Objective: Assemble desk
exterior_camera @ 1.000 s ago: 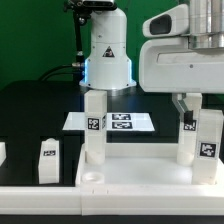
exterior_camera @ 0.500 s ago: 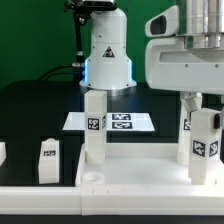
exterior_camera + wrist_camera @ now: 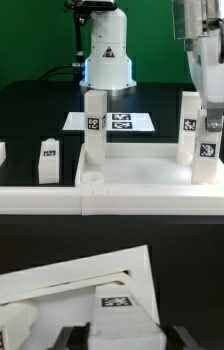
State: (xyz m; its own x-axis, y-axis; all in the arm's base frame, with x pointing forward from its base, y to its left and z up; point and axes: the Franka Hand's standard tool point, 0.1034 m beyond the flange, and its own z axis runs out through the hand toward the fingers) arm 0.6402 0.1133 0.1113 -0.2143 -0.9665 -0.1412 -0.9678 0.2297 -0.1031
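Observation:
The desk's white slab lies at the front of the exterior view. One tagged leg stands upright at its left back corner and another leg stands at the right. Just in front of that one, a third leg stands at the slab's right edge, with my gripper down over its top. In the wrist view this tagged leg fills the space between the fingers of my gripper, which is shut on it. A corner of the slab shows beyond.
A loose tagged leg lies on the black table to the exterior view's left, with another white piece at the edge. The marker board lies behind the slab, before the robot base. A long white rail runs along the front.
The gripper body has stayed over the leg in front of the back right leg. The jaws have closed on that leg.

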